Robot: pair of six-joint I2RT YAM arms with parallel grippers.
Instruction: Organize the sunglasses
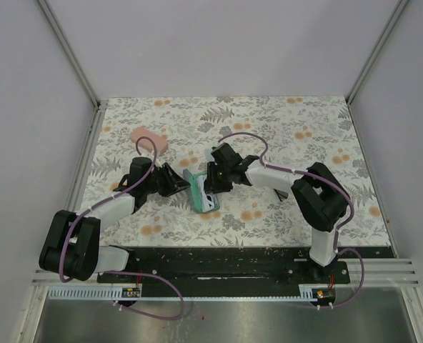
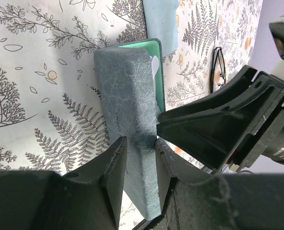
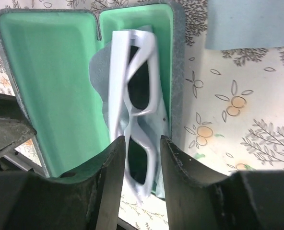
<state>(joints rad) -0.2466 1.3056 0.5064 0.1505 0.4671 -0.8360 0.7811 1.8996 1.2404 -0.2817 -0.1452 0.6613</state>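
Note:
The pale-framed sunglasses [image 3: 132, 96] lie folded in the open blue-grey case [image 3: 46, 72] with green lining, and their near end sticks out over the case's rim. My right gripper [image 3: 143, 143] is open, one finger on each side of that end, with a small gap at the right finger. My left gripper [image 2: 141, 143] is shut on the case's raised lid [image 2: 127, 105]. In the top view both grippers [image 1: 174, 181] [image 1: 216, 180] meet at the case [image 1: 201, 191]. The dark thin-framed sunglasses [image 2: 218, 67] lie folded on the table beyond the case.
A pink case [image 1: 148, 138] lies closed at the back left. A light blue cloth [image 3: 247, 24] lies just past the open case; it also shows in the left wrist view [image 2: 162, 19]. The floral table [image 1: 304, 121] has walls on three sides.

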